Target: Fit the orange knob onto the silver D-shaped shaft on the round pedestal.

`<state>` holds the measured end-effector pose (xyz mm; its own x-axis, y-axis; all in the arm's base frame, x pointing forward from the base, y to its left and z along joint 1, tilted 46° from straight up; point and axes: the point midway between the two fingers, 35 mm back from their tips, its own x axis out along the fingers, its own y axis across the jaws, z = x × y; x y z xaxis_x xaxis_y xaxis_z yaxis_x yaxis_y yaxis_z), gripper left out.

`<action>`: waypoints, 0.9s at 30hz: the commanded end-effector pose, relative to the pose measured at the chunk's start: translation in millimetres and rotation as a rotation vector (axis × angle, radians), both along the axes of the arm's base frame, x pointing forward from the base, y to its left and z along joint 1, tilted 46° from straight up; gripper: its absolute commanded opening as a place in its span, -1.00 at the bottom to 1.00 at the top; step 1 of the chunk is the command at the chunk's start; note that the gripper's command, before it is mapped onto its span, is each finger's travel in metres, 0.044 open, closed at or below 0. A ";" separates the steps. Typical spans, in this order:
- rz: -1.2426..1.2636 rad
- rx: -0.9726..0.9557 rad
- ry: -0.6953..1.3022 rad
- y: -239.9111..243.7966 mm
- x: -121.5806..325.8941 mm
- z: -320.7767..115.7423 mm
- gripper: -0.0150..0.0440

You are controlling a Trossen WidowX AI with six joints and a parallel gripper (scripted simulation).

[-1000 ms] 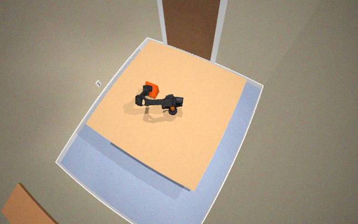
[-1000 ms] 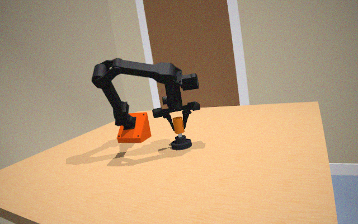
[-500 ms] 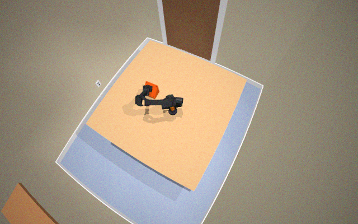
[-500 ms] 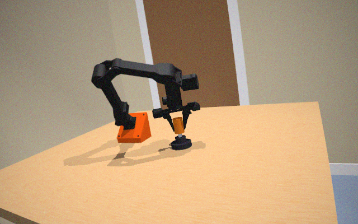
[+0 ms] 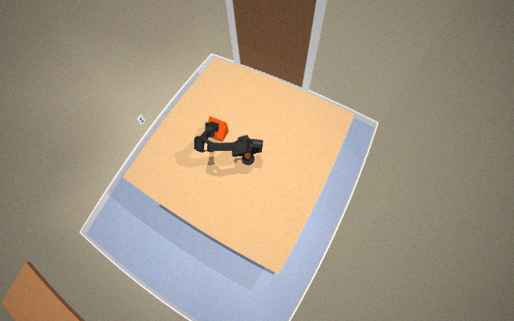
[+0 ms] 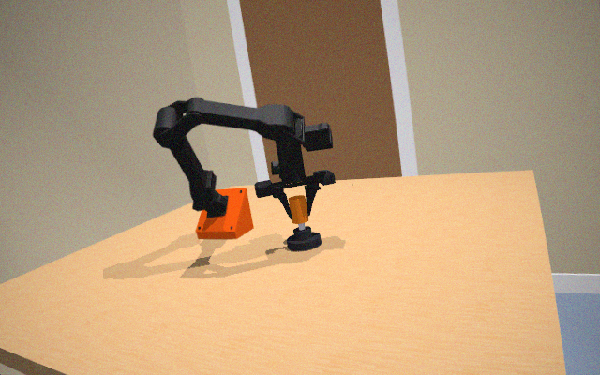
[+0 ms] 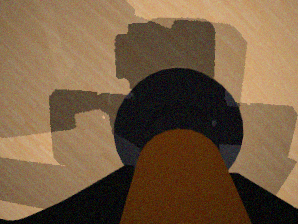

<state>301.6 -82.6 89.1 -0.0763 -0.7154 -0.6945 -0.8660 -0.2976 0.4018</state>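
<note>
The gripper (image 6: 299, 217) pinches the orange knob (image 5: 247, 156) (image 6: 298, 209) (image 7: 182, 182) above the round pedestal (image 5: 248, 160) (image 6: 304, 241) (image 7: 175, 100) — silver shaft (image 6: 301, 226) showing between, at the knob's six o'clock in the exterior view.

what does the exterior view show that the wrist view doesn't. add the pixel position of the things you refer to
Only the exterior view: the orange wedge-shaped base (image 6: 241, 216), the brown door (image 6: 323, 70), and a short piece of silver shaft (image 6: 301, 226) below the knob.

Only the wrist view: the round black pedestal (image 6: 304, 242) (image 7: 175, 100) seen from above, its outline nearly a full circle.

Both: that pedestal, the orange cylindrical knob (image 6: 298, 209) (image 7: 182, 180) and the black gripper's fingers (image 6: 313, 199).
</note>
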 end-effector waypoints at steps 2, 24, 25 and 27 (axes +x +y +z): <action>0.081 0.004 0.079 1.9 0.9 1.0 -0.49; 0.140 0.010 0.140 -2.3 0.6 -1.4 -0.49; 0.140 0.010 0.140 -2.3 0.6 -1.4 -0.49; 0.140 0.010 0.140 -2.3 0.6 -1.4 -0.49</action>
